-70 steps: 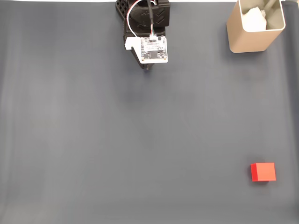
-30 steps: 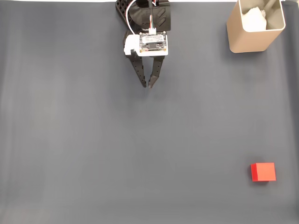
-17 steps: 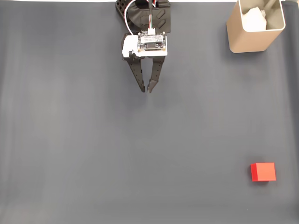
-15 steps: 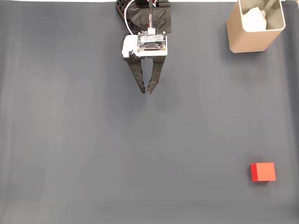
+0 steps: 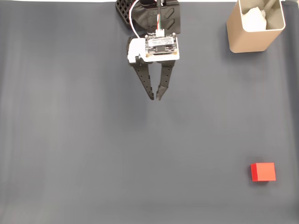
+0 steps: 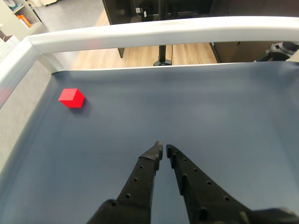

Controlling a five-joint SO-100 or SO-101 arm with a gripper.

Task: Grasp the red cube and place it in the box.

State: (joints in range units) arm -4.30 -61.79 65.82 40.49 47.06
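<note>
The red cube (image 5: 263, 171) lies on the dark grey mat at the lower right of the fixed view; in the wrist view the red cube (image 6: 71, 97) sits far off at the upper left. The tan box (image 5: 247, 41) stands in the fixed view's top right corner. My gripper (image 5: 155, 98) hangs over the mat's upper middle, pointing down the picture, far from both the cube and the box. Its black fingertips nearly touch and hold nothing; in the wrist view the gripper (image 6: 163, 149) points toward the far rim.
Something white and crumpled (image 5: 254, 18) lies inside the box. A white raised rim (image 6: 154, 32) borders the mat on its far and left sides in the wrist view. The arm's black base (image 5: 152, 11) sits at the fixed view's top edge.
The arm has unfolded from its base: the gripper reached down the fixed view and shifted slightly right. Cube and box have not moved.
</note>
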